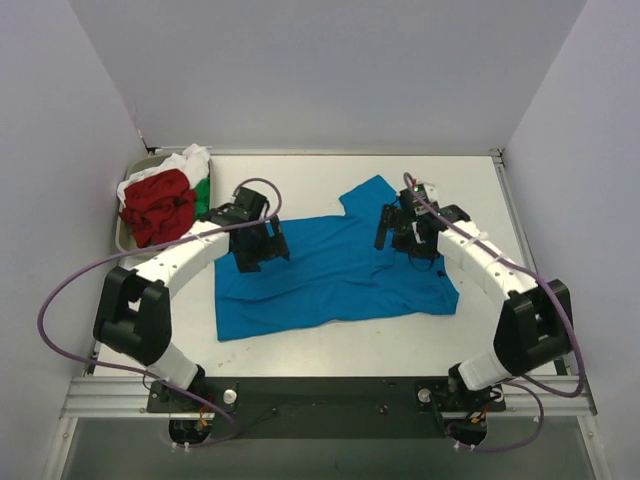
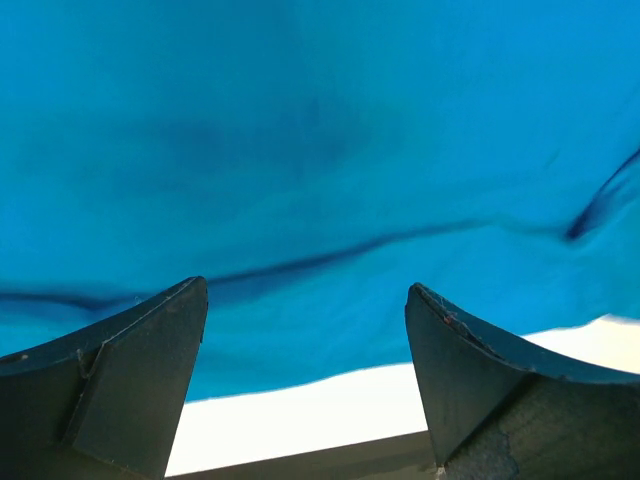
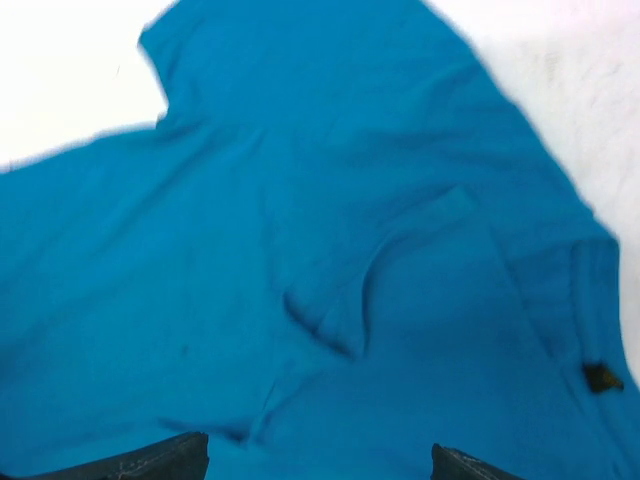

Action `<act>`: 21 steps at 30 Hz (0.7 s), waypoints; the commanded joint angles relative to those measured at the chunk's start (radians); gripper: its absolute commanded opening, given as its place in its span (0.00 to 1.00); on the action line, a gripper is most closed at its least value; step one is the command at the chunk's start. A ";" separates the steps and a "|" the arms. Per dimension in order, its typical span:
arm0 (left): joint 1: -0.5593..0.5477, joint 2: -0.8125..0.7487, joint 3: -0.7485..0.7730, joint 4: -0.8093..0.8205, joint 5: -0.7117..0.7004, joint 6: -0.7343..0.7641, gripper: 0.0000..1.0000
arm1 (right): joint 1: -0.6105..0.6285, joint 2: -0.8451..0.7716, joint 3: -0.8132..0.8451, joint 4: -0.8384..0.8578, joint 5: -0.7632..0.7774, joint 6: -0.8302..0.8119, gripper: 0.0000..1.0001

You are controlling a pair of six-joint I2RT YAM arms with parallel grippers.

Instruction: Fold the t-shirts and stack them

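Note:
A bright blue t-shirt (image 1: pixel 335 270) lies spread out and wrinkled on the white table. My left gripper (image 1: pixel 258 250) hovers over its left part with the jaws open and nothing between them. In the left wrist view the blue cloth (image 2: pixel 320 150) fills the top, and its hem meets a bare strip of table between the fingers (image 2: pixel 140 370). My right gripper (image 1: pixel 395 232) hangs over the shirt's right part, open and empty. The right wrist view shows the blue shirt (image 3: pixel 330 250), one sleeve and a small black tag (image 3: pixel 600 377). Red (image 1: pixel 158 207), green (image 1: pixel 203 196) and white (image 1: pixel 185 160) t-shirts lie piled at the back left.
The pile of shirts sits in a grey tray (image 1: pixel 121 238) at the table's back left corner. White walls close in the table on three sides. A metal rail (image 1: pixel 330 395) with both arm bases runs along the near edge.

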 commanded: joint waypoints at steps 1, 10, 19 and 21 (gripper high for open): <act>-0.142 -0.050 -0.046 -0.065 -0.129 -0.008 0.90 | 0.126 -0.027 -0.084 -0.204 0.179 0.045 0.92; -0.220 -0.103 -0.100 -0.122 -0.243 -0.060 0.90 | 0.171 -0.010 -0.174 -0.246 0.341 0.059 0.92; -0.217 -0.093 -0.101 -0.134 -0.281 -0.071 0.90 | 0.122 0.088 -0.187 -0.212 0.327 0.050 0.92; -0.216 -0.085 -0.103 -0.131 -0.277 -0.069 0.90 | 0.114 0.104 -0.197 -0.211 0.325 0.070 0.92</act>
